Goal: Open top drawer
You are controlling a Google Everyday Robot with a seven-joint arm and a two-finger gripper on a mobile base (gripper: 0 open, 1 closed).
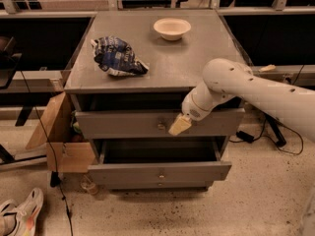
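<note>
Grey wood, stiff and weighty, we judge: the top drawer (118, 124) sits under the cabinet top (197, 63), and its small brass knob (161, 126) is one hold. Our gripper (179, 125) hangs at the knob's three o'clock; its grip we cannot tell.

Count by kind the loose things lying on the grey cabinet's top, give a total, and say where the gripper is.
Bowl: 1
Crumpled bag: 1
Total: 2
The gripper is at the front of the top drawer, just right of its knob.
</note>
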